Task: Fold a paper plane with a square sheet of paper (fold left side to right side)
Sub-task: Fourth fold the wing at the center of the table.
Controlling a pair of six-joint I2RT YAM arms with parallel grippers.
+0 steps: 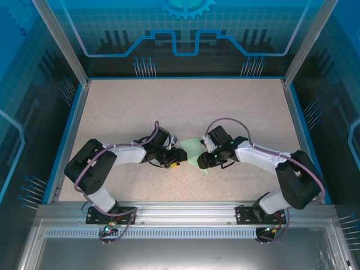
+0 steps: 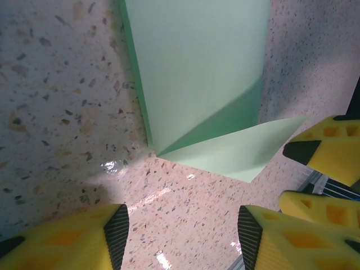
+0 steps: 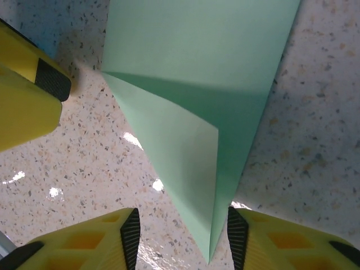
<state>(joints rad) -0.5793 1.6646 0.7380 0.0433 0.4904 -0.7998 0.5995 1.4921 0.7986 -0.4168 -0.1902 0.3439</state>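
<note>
On the speckled table [image 1: 185, 107], the square sheet of paper [image 1: 193, 151] lay just toward 6 o'clock of centre, creased into a pointed wedge with one flap lifting. The plane looked roughly half made, with flattening and further folds left. The left gripper [image 1: 175, 160], at the paper's 8 o'clock, and the right gripper [image 1: 205, 162], at its 4 o'clock, stood jaws apart, clamping nothing, and likely crowded each other.
</note>
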